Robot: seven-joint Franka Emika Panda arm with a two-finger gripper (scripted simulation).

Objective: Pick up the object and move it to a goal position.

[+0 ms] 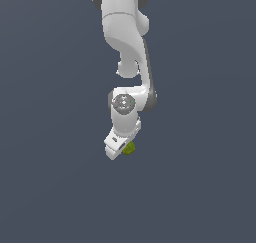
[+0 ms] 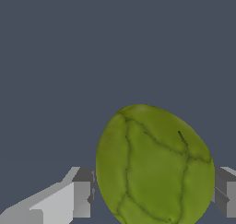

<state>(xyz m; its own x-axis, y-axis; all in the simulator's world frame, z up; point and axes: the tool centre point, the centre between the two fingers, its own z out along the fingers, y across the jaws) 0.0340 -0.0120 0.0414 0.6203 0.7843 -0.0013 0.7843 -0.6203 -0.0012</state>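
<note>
- Filling much of the wrist view, the yellow-green, egg-shaped object [image 2: 154, 165] with a bumpy skin crossed by dark crease lines sat nearest the lens, between the two fingers.
- One grey-tipped white finger [image 2: 80, 195] stood at one flank of the olive lump and the other finger [image 2: 226, 191] at the opposite flank; both pads looked pressed against, or at the very least just beside, its sides.
- So the white robot gripper [image 2: 152, 195] was clenched on the object, the jaws held apart only by the lump's own width.
- Behind the object in the wrist view lay only a plain, dark slate-blue surface [image 2: 92, 57], with no markings to be made out.
- In the exterior view the white Franka arm [image 1: 125, 32] reached down from the top edge of the picture, its grey-jointed wrist [image 1: 123, 103] sitting above the hand.
- The gripper [image 1: 120, 149] there pointed downward and tilted toward the exterior view's left.
- The object [image 1: 129, 148] showed only as a small green patch at the gripper's tip, on the exterior view's right of the white hand, mostly hidden by it.
- Whether the object rested on the dark surface [image 1: 200, 187] or hung above it could not be told from either view.
</note>
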